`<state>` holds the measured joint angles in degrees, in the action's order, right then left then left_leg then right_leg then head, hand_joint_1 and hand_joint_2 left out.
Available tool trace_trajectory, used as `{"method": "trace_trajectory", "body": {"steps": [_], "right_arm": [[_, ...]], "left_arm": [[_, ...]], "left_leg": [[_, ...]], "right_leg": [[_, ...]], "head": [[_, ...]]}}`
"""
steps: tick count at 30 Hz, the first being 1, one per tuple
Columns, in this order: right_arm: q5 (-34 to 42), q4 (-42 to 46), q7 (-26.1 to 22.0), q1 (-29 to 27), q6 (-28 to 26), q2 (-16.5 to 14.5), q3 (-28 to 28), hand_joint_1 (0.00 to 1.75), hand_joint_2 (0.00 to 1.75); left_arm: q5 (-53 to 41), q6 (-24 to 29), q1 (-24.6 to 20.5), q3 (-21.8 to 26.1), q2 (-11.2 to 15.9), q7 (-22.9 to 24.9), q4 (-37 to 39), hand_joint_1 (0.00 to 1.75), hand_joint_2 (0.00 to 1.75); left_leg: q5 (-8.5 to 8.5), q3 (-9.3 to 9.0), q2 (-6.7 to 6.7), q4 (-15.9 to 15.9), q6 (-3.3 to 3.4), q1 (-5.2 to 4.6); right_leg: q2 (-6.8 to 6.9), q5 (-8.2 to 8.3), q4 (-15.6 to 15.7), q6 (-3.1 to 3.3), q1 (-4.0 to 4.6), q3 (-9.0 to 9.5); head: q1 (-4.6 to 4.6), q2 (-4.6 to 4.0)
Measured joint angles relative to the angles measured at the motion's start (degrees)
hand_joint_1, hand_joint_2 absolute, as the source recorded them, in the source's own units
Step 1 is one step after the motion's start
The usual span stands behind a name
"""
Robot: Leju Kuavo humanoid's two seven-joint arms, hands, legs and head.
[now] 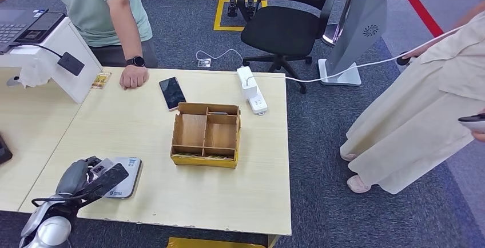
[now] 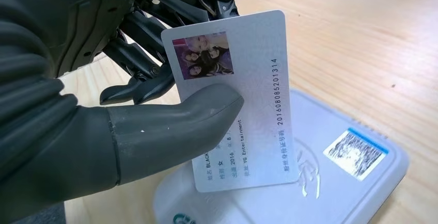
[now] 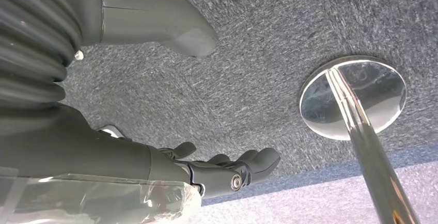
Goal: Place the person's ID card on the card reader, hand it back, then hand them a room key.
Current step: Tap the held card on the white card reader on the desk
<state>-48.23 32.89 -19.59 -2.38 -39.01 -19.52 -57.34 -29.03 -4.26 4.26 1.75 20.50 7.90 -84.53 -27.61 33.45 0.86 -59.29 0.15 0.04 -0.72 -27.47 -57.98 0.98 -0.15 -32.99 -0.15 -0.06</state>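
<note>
The left robot hand (image 2: 129, 79) pinches the ID card (image 2: 235, 100) between its thick grey thumb, laid across the card's face, and the darker fingers (image 2: 150, 74) behind it. The card is white with rounded corners; it carries a small colour photo in one corner, a long printed number along one edge and rows of small dark text partly hidden by the thumb. It is held tilted just above the card reader (image 2: 341, 182), its lower corner close to the reader's top; contact cannot be told. The reader is a pale grey, rounded slab with a blue-edged sticker, lying near the front left corner of the light wooden worktop (image 1: 171, 196).

Further along the worktop stand a yellow-sided compartment box (image 1: 206, 135), a dark phone (image 1: 172, 92) and a white power strip (image 1: 251, 90). A person's hand (image 1: 134, 77) rests on the far edge.

The right robot hand (image 3: 206, 167) hangs over grey carpet (image 3: 268, 33), fingers loosely spread and holding nothing, near a chrome stand base (image 3: 353, 97).
</note>
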Motion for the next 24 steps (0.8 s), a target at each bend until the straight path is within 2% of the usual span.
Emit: {"method": "trace_trajectory", "body": {"steps": [13,24], "right_arm": [[-0.17,0.00,-0.13,0.21,-0.05,-0.02,-0.71,0.00,1.75],[2.69,-0.09,0.36,0.31,-0.10,-0.03,-0.94,0.00,1.75]], "left_arm": [[-2.01,-0.88,-0.23,-0.05,-0.49,1.07,0.67,1.75,1.75],[-6.34,1.51,-4.88,-3.11,-3.14,2.05,5.42,1.75,1.75]], "left_leg": [[0.00,-0.02,0.02,0.00,0.00,0.00],[0.01,-0.05,0.08,0.00,0.00,-0.01]], "right_leg": [[0.03,0.00,0.00,0.00,0.00,0.01],[0.08,0.01,0.00,0.00,0.00,0.05]], "head": [[0.00,0.00],[-0.01,-0.01]]}}
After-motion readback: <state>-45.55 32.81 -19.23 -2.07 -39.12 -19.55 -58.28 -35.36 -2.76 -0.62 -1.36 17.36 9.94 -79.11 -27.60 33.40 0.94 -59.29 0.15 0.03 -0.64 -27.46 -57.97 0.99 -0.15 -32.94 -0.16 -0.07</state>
